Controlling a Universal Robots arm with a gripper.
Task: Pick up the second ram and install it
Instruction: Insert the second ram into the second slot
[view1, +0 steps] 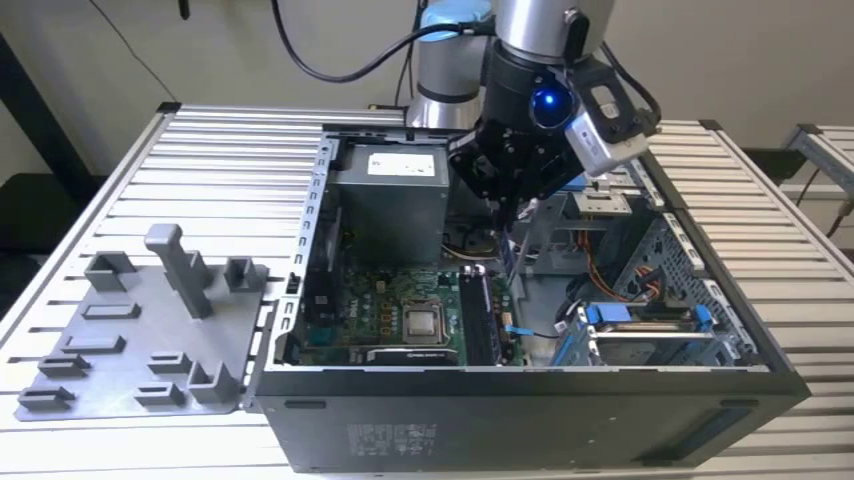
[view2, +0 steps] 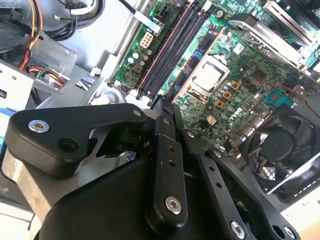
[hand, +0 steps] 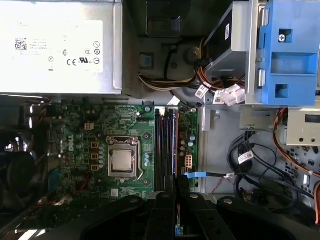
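My gripper (view1: 507, 200) hangs inside the open computer case (view1: 534, 385), above the motherboard's memory slots (view1: 477, 315). It is shut on the second ram (view1: 511, 250), which shows edge-on as a thin, upright strip below the fingertips. In both wrist views the black fingers meet in a narrow point, gripper (view2: 167, 105) and gripper (hand: 176, 187), just off one end of the long dark memory slots (hand: 165, 150), which also appear in the second wrist view (view2: 172, 47). The stick is above the slots and apart from them. Whether a slot holds a stick I cannot tell.
The processor socket (hand: 121, 161) lies beside the slots. A grey power supply (hand: 55, 45) stands at the back, a blue drive cage (hand: 290, 50) and loose cables (hand: 250, 160) on the other side. A fan (view2: 280, 147) is near the board. A grey plastic tray (view1: 134, 340) lies outside the case.
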